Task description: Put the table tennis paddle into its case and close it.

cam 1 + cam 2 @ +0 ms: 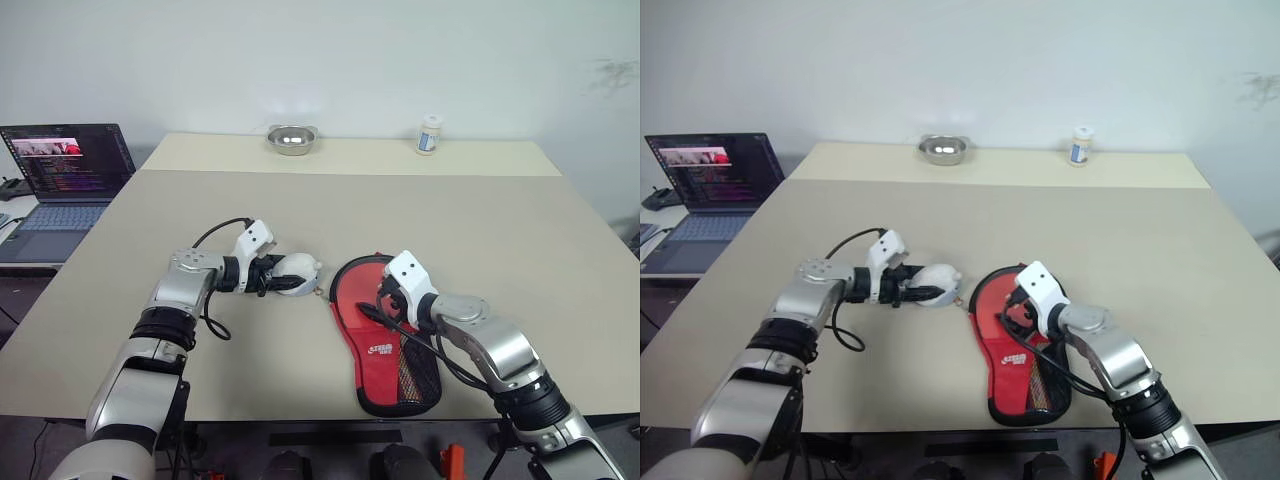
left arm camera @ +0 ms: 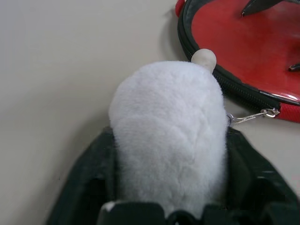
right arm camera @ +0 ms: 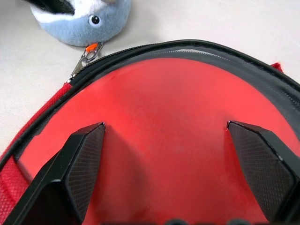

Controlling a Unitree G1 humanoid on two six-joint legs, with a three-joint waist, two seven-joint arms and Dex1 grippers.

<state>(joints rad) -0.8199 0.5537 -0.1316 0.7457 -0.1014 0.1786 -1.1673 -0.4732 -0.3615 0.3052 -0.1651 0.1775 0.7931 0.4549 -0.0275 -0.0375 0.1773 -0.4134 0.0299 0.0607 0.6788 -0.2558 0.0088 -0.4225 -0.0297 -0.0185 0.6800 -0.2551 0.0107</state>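
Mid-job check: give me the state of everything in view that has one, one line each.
case: flat on the table, round end unzipped, zipper edge open.
table tennis paddle: red face showing inside the case's open end.
plush zipper charm: clipped to the zipper pull, clamped between the left gripper's fingers.
left gripper: shut on the charm.
right gripper: open, over the paddle face.
laptop: open, screen lit.

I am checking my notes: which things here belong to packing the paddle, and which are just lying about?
Job: paddle, case, plush toy clipped to the zipper.
Lying about: bowl, small bottle, laptop.
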